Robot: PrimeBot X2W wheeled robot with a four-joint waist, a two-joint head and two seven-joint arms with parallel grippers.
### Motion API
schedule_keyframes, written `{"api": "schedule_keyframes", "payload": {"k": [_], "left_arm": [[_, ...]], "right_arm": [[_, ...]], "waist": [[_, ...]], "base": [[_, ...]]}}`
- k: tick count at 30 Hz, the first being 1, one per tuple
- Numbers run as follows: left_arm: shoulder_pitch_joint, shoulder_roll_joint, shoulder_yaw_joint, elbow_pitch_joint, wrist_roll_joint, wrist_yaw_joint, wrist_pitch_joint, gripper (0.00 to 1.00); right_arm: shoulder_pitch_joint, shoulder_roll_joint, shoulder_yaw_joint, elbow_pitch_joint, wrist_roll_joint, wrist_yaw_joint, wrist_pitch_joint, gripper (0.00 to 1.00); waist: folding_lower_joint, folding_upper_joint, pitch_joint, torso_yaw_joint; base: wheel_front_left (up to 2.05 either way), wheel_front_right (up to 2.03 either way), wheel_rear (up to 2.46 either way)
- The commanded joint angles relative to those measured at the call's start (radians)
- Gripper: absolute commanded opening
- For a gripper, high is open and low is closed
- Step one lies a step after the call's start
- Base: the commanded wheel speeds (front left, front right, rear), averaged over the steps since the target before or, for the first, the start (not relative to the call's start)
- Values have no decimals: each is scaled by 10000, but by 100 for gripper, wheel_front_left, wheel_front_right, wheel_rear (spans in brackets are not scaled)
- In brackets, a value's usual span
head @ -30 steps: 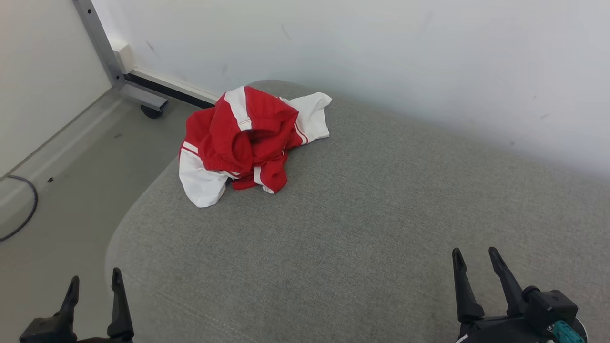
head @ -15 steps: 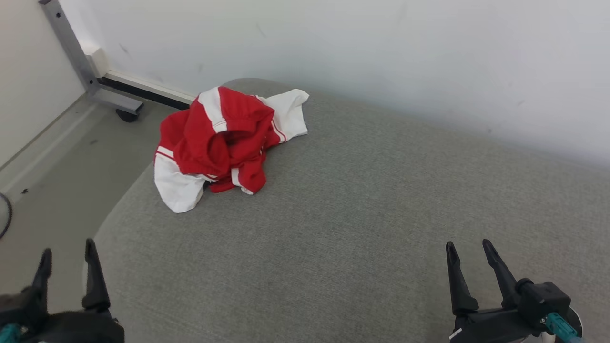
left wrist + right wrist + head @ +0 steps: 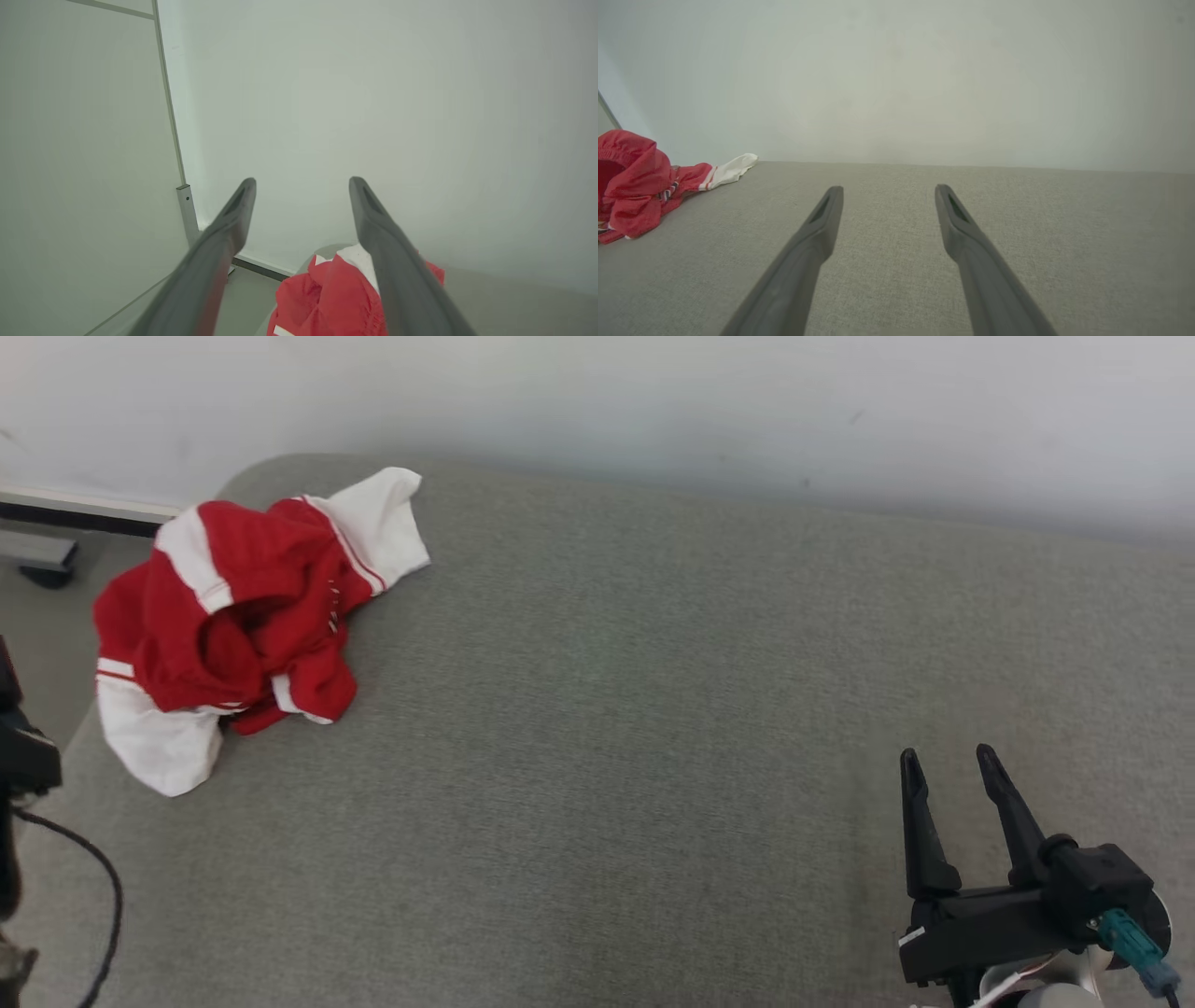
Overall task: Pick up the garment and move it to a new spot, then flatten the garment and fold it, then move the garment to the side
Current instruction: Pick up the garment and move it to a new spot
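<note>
Garment (image 3: 243, 616) sits bunched at the far left corner of the grey surface (image 3: 653, 709), right by the edge. One clumsy nudge could tip it onto the floor (image 3: 47, 616). My left gripper (image 3: 302, 181) points over it, spread wide and empty. My right gripper (image 3: 948, 754) is parted too, holding nothing, well apart.

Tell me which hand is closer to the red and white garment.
The left hand: its wrist view shows the garment just past its open fingers, while the right hand sits far across the grey cushion.
</note>
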Motion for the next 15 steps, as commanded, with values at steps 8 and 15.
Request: {"api": "schedule_keyframes", "payload": {"k": [8, 15], "left_arm": [[-1750, 722, -314, 1420, -372, -309, 661, 100], [-2817, 1239, -790, 3302, -488, -465, 1343, 100]], "right_arm": [[-199, -17, -197, -164, -96, -21, -201, 100], [-323, -17, -148, -351, -184, -21, -134, 100]], "waist": [[-1, -1, 1536, -1860], [-1, -1, 1810, -2116]], "base": [[0, 0, 0], [0, 0, 0]]}}
